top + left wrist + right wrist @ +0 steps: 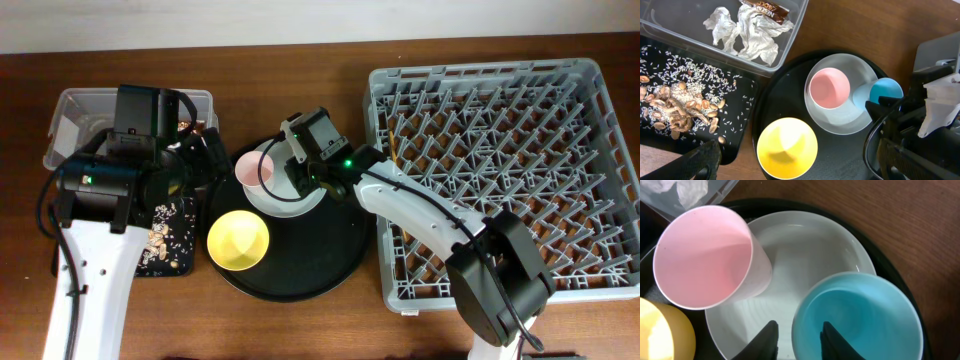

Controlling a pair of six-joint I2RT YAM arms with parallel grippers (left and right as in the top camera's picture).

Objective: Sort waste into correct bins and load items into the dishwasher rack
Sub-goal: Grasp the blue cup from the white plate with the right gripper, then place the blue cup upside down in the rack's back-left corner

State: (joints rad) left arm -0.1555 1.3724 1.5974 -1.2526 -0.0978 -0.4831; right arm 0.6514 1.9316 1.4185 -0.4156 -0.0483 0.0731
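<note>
1. Overhead: high above the table [300,330], looking straight down, whole scene in view.
2. Left wrist: looks down, mid-range, over round tray [840,155].
3. Right wrist: looks down, very close; shares pink cup [702,255] and plate [805,245] with left wrist.

A large round black tray [310,268] lies directly beneath the right pincer [800,341], resting on the brown wooden bench [300,332].

Wood-grain table [300,330]; smooth plastic pink cup [702,257]; crumpled paper napkin [747,35]; glossy wrapper [765,9].
</note>
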